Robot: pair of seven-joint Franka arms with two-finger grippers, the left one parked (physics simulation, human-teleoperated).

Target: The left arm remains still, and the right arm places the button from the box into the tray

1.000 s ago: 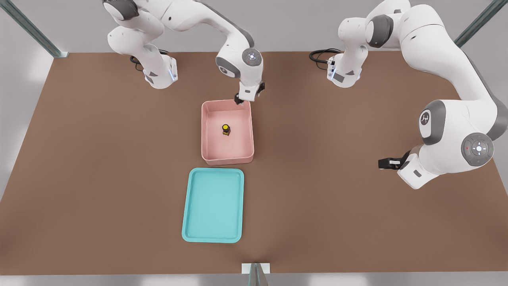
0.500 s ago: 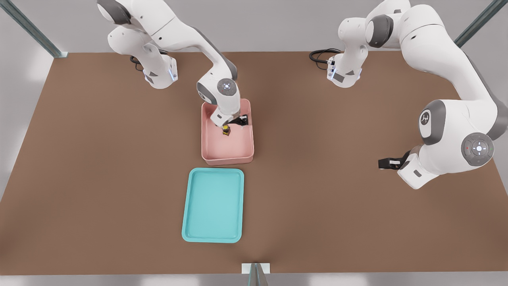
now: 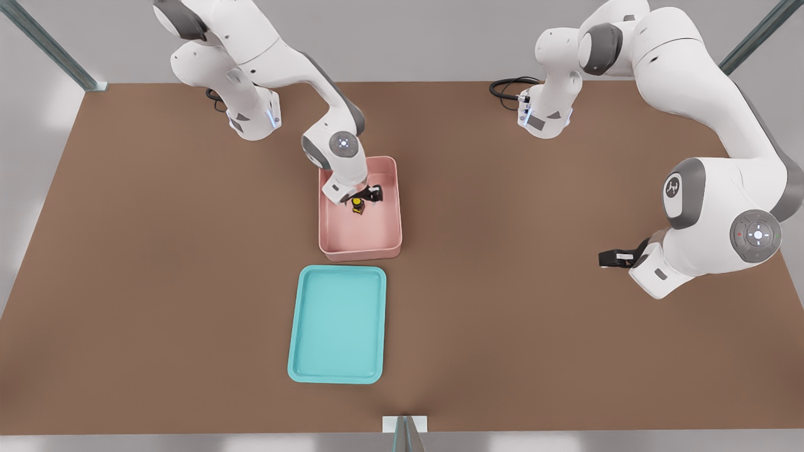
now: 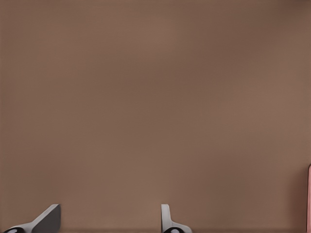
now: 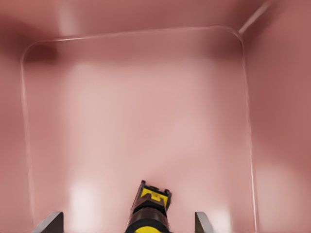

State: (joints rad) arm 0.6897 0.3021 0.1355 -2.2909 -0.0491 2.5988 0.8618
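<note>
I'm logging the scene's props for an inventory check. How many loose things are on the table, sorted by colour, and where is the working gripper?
Pink: 1, the box
Turquoise: 1, the tray
Yellow-capped: 1, the button, inside the box
Total: 3
The gripper is down in the box, open, its fingers either side of the button.

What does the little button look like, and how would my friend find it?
Find the pink box in the middle of the brown table, just beyond the turquoise tray. The button sits inside, under the gripper. It is tiny, with a yellow cap on a dark body.
</note>
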